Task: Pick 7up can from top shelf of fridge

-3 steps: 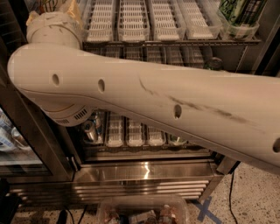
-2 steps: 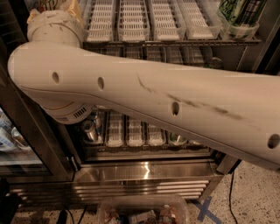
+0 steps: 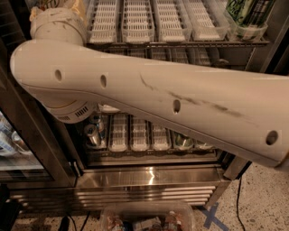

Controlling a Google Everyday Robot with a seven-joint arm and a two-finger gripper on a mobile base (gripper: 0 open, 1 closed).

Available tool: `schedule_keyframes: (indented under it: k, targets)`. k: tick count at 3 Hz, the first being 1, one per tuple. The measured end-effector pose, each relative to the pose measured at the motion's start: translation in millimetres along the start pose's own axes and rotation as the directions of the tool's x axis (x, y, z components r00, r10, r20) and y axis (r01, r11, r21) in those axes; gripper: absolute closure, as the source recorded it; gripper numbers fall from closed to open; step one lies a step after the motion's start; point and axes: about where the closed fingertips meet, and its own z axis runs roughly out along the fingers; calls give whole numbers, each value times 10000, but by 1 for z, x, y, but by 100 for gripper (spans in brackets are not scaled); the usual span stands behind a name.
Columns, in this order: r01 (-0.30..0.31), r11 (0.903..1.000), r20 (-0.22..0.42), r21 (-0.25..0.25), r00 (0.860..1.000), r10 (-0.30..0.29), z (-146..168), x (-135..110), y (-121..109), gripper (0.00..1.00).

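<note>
Rising slightly since a moment ago, the white arm (image 3: 149, 94) spans the view; the fridge (image 3: 149, 180) has not shifted. Far left, just above the wrist (image 3: 58, 27), a pale green-marked shape, seemingly the 7up can (image 3: 53, 3), meets the view's upper edge beside the top shelf (image 3: 140, 22); its lettering is unreadable. The gripper lies beyond that edge, so its grip cannot be told. Dark green striped cans (image 3: 248, 13) stand far right.

The white arm (image 3: 149, 97) spans right to left and bends upward at its elbow (image 3: 56, 27), gripper beyond the top edge.
</note>
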Motion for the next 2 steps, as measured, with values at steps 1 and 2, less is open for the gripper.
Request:
schedule_keyframes:
  k: [1, 2]
  targets:
    - [-34, 10000, -105, 47, 9999, 34, 4, 5, 1, 31]
    - [-40, 10000, -154, 58, 9999, 41, 5, 8, 2, 50]
